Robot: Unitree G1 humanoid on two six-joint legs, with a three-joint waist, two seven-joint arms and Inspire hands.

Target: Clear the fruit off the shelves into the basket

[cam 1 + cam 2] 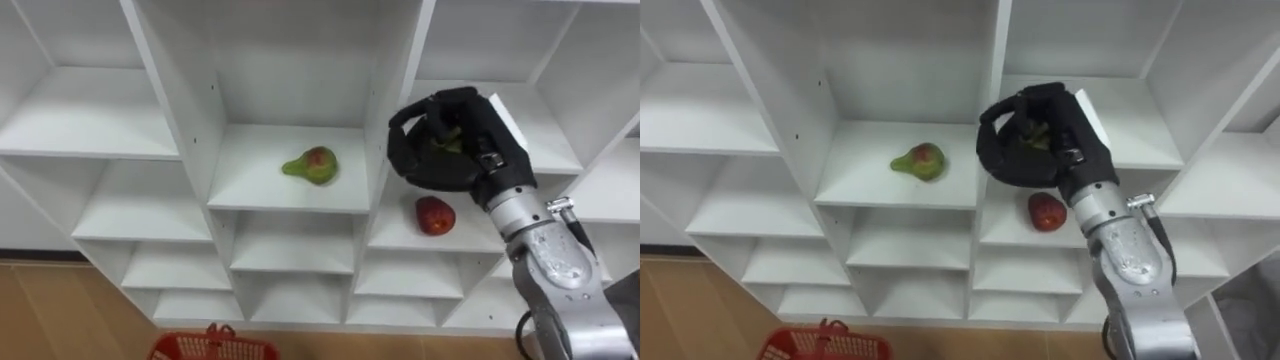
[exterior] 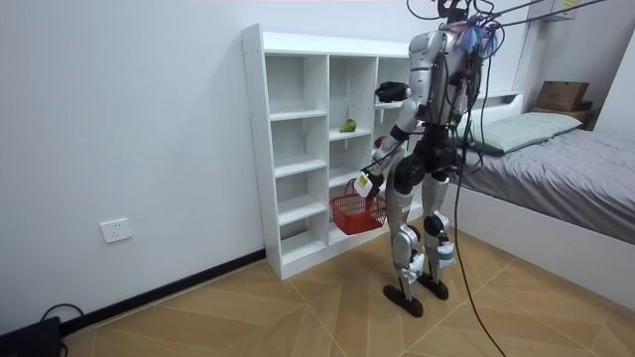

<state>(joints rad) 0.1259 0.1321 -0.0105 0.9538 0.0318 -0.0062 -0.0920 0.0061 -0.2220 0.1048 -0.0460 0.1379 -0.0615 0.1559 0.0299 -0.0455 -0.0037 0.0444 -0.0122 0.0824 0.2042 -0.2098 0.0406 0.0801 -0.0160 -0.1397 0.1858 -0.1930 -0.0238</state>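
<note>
I stand before a white closet (image 2: 298, 149) of open shelves. My right hand (image 1: 468, 150) is raised in front of the right column, its black fingers curled round a small green fruit (image 1: 446, 141) that shows between them. A green-red pear (image 1: 311, 165) lies on the middle shelf to the left of that hand. Just below the hand, a red apple (image 1: 434, 215) rests on the right shelf. My left hand (image 2: 365, 184) hangs low at my side, holding a red basket (image 2: 357, 212) by its handle, off the floor; the basket's rim (image 1: 213, 347) shows at the bottom.
The shelf's upright dividers (image 1: 390, 110) stand close on either side of my right hand. A bed (image 2: 556, 169) lies behind me at the room view's right. Wooden floor (image 2: 298, 307) stretches around my feet.
</note>
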